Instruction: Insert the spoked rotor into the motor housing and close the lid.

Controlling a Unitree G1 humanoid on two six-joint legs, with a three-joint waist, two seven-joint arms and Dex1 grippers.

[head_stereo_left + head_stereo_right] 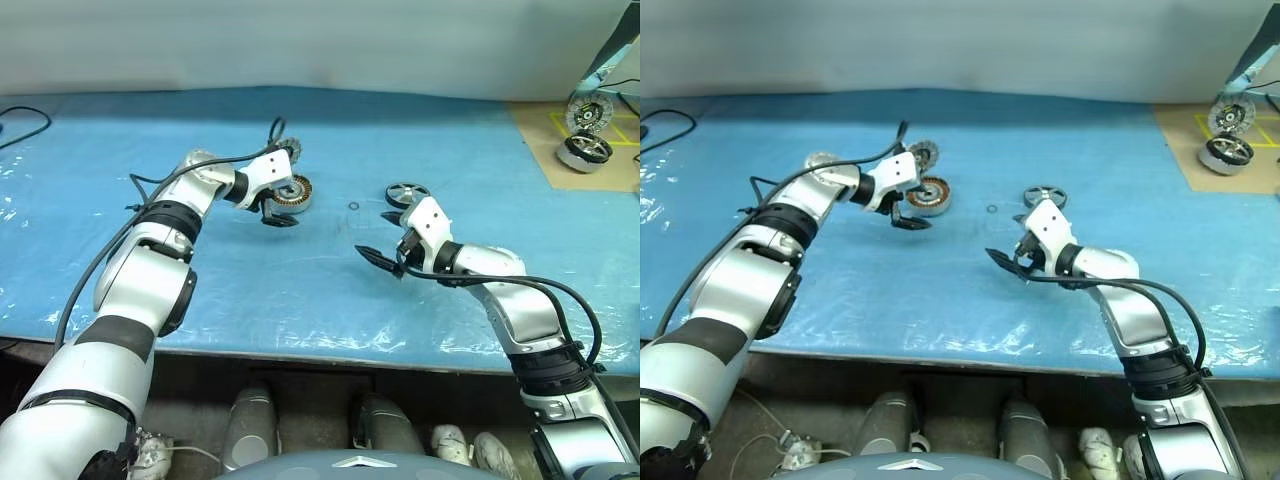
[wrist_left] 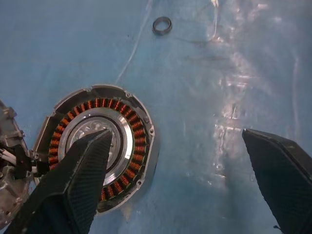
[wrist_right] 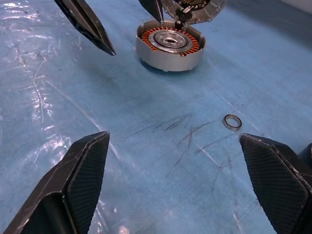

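We see the left arm reaching across the blue worktop (image 1: 300, 290), its left claw (image 1: 279, 217) spread, empty, over the housing (image 1: 295, 192). Right claw (image 1: 385, 240) spread, empty, near the rotor (image 1: 406, 194). Lid (image 3: 192, 9) stands open.

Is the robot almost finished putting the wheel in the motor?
Not yet. The lid is already flipped up, so the motor housing sits open with its copper windings showing. Nothing is in hand: the left gripper hangs open beside the housing and the right gripper is open and empty. The spoked rotor lies on the blue table, apart from the housing. Picking it up, dropping it in and closing the lid are left.
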